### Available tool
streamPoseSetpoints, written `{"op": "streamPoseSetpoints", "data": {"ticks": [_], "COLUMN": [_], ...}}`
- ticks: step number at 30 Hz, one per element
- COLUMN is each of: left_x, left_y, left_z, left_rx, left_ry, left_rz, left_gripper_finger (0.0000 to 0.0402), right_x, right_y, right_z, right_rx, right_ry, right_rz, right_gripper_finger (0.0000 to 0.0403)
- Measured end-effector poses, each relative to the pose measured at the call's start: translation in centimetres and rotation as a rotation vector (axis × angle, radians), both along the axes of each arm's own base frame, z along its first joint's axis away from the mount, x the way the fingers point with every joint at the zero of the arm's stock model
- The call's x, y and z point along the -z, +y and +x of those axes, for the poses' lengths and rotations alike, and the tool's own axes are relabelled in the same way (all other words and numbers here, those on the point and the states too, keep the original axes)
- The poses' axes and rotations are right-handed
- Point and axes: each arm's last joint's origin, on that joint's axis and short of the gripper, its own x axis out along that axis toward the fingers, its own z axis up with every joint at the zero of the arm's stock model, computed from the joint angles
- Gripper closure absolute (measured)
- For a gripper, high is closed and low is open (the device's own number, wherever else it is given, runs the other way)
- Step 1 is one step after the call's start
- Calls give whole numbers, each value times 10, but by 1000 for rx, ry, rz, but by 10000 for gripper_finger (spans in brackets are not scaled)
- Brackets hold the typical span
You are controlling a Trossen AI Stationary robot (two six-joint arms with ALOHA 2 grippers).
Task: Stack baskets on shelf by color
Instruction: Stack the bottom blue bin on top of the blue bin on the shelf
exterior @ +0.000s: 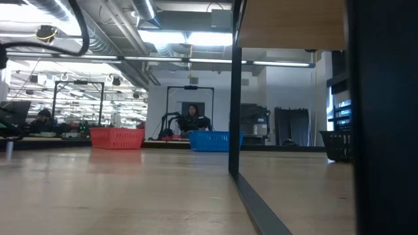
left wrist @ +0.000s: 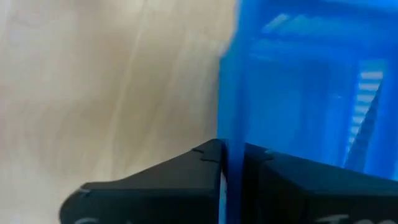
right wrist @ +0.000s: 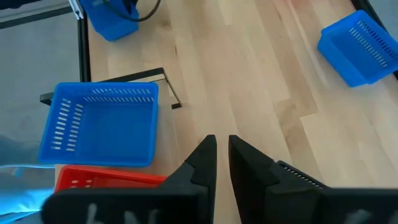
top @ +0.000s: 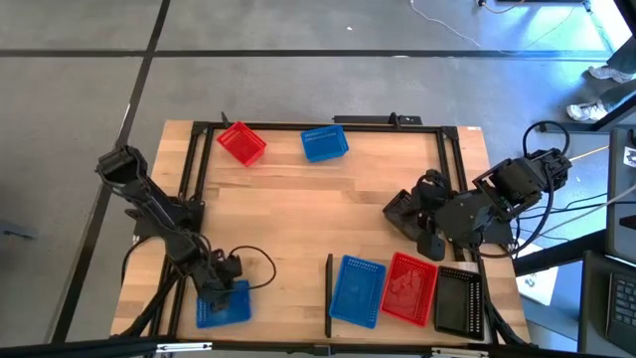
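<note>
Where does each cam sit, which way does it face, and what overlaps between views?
High: overhead, straight down on the table; both arms show.
Low: table height, level toward the room; no gripper seen.
Left wrist: on the left arm, close on a blue basket; left gripper pinches its wall.
Right wrist: on the right arm, looking across the table; right gripper holds nothing.
Shared: high and right wrist both show the shelf's blue basket.
</note>
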Motion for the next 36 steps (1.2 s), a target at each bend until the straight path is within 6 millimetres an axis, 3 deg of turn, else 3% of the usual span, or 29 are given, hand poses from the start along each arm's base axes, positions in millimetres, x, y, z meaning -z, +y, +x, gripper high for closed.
{"op": "streamPoseSetpoints", "data": {"ticks": [6,11,15,24,30,36], "left_x": [-10,-43,-84,-183,-204,-208], "left_y": [9,24,45,97,123,138], "left_z": [9,22,29,52,82,111], "left_rx": [-58,-160,-231,-387,-502,-482], "left_ry": [32,-87,-177,-446,-474,-460], "left_rz": [-93,-76,103,737,1050,1163], "left_gripper_finger": [401,401,401,401,401,401], "right_x": [0,0,-1,0,8,14], "right_y": [0,0,0,-6,-9,-13], "right_z": [0,0,1,10,27,49], "right_rx": [0,-35,-51,70,119,149], "right_ry": [0,-2,-12,-71,-61,-73], "right_rz": [0,-26,-48,-192,-293,-450], "right_gripper_finger": [361,361,361,361,361,361]}}
